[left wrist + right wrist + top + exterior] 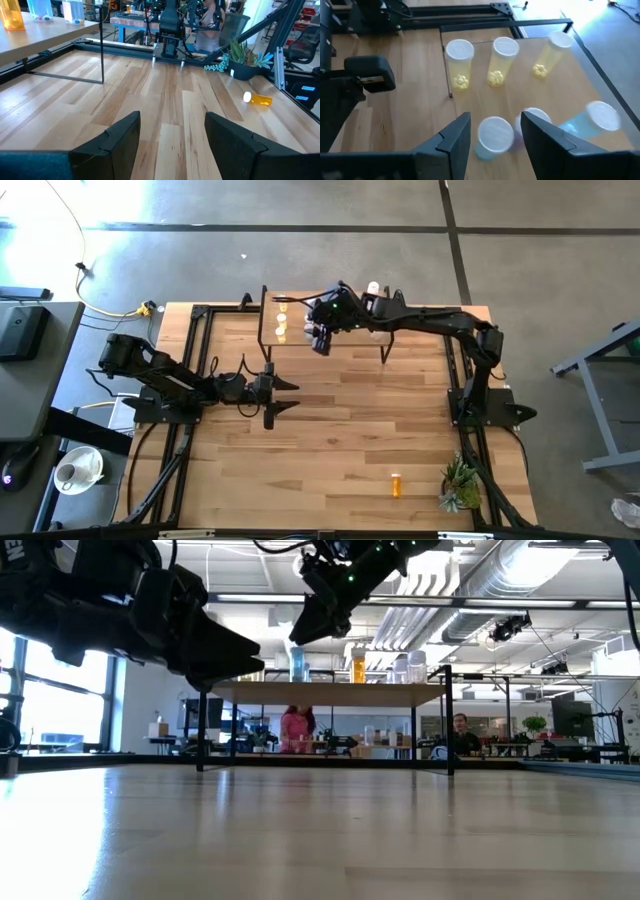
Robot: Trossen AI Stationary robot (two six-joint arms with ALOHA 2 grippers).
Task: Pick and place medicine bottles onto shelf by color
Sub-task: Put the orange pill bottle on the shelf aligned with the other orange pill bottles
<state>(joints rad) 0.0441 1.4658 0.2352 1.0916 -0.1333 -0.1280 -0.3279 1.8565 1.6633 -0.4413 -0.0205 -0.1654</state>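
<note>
Three pale yellow bottles upright in a row on the shelf, white caps up, each with small yellow pills lying at its bottom; long axes vertical. Nearer the right wrist camera, a light blue bottle upright too, cap toward the lens, flanked by the two dark fingers. Beside it, another white-capped bottle, mostly hidden by the other finger; colour hard to tell, possibly pink. Further along the shelf, a second light blue bottle, contents not readable.

Right gripper above the shelf near its left end, fingers spread apart and clear of the blue bottle, gripping nothing. In the low view, hanging above the shelf top with blue and orange bottles standing upright beneath and beyond it.

Seen from above, shelf at 12 o'clock on the table, yellow bottles at its 9 o'clock end.

One orange bottle alone on the table at about 5 o'clock, well apart from the shelf, lying on its side. From the left wrist camera, same bottle flat on the wood, white cap toward the table's middle, body toward the edge, near a small potted plant.

Left gripper at 9 o'clock, low over bare wood, fingers about half open, empty.
</note>
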